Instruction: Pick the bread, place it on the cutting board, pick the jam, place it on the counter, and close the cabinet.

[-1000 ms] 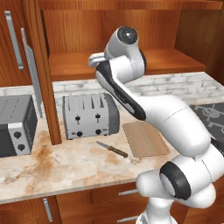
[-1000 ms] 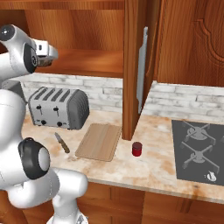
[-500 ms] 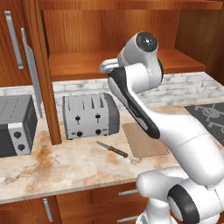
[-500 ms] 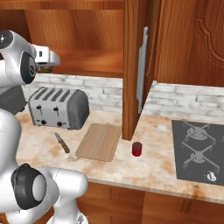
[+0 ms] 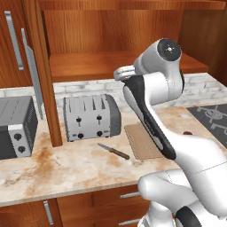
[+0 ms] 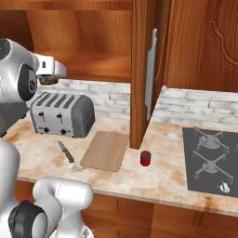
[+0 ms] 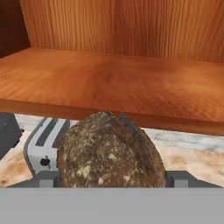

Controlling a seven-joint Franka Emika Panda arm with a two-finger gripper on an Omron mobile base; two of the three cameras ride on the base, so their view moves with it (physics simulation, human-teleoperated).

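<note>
Right between my fingers sits the bread, dark and lumpy, so my claw is clamped around the loaf, up in the air. Straight ahead of the claw is the cabinet shelf, with the toaster below it. Further down and off to the side on the counter are the cutting board and the jam, just beside each other
</note>
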